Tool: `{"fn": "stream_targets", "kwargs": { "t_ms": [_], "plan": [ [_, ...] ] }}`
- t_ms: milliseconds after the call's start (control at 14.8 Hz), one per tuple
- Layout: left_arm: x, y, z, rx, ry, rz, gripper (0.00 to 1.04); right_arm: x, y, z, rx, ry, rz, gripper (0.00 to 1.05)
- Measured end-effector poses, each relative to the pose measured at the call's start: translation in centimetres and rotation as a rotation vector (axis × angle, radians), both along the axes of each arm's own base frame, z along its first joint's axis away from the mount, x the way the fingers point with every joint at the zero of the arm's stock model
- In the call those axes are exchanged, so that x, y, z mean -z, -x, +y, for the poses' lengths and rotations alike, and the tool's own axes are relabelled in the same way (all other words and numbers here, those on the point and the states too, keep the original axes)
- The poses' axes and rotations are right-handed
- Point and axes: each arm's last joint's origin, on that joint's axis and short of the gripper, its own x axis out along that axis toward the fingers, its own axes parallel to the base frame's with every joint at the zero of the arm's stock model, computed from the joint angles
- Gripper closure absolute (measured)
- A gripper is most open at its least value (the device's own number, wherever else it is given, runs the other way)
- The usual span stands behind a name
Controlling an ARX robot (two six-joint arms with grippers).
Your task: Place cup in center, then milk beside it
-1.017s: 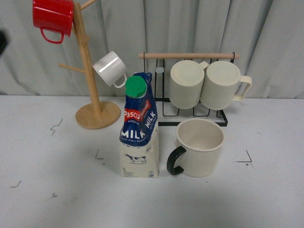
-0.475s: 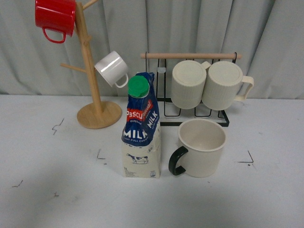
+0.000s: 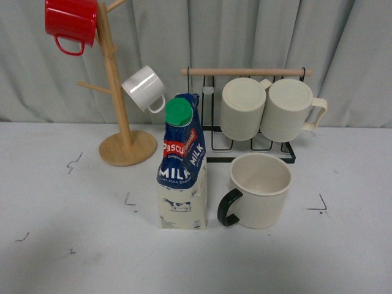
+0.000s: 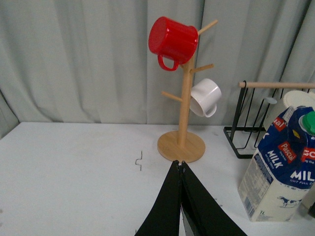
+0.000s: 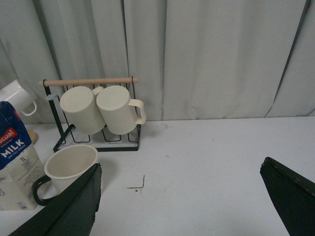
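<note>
On the table, front view: the wide cream mug with a black loop handle (image 3: pixel 258 190) stands upright on the white tabletop (image 3: pixel 73 245), handle towards the tall blue-topped milk carton with a round green cap (image 3: pixel 181 166), which stands upright just beside it on the left side of the picture; whether they touch cannot be told.
Behind them, front view: a wooden mug tree (image 3: pixel 117 92) carrying a red mug (image 3: pixel 70 21) and a small white mug (image 3: pixel 144 89), and a black wire rack with a wooden bar (image 3: pixel 251 110) holding two ribbed cream mugs (image 3: pixel 269 109).
Arms, front view: neither gripper shows.
Left wrist view: the left gripper (image 4: pixel 181 169) hangs above the table with its black fingers pressed tip to tip, holding nothing; the carton sits apart from it, near the rack.
Right wrist view: the right gripper (image 5: pixel 179 189) is spread wide and empty above bare table, well apart from the mug and carton.
Stage, judged: both items look placed, so the placing appears essentially done.
Doing it well, judged: keep both arms clear of the tall carton, which would tip easily; any retreat should go up and away, not sideways across the pair.
</note>
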Motion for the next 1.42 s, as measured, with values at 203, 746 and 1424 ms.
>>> {"fn": "stream_targets", "kwargs": {
  "t_ms": [203,746,1424],
  "plan": [
    [0.0,0.6,0.0,0.000,0.000,-0.004,1.03,0.0,0.0,0.0,0.000,0.000,0.000,0.06],
    [0.4,2.2,0.0,0.000,0.000,0.014,1.03,0.0,0.0,0.0,-0.001,0.000,-0.001,0.06],
    [0.3,2.2,0.0,0.000,0.000,0.006,0.30,0.0,0.0,0.0,0.000,0.000,0.000,0.06]
  ]
}}
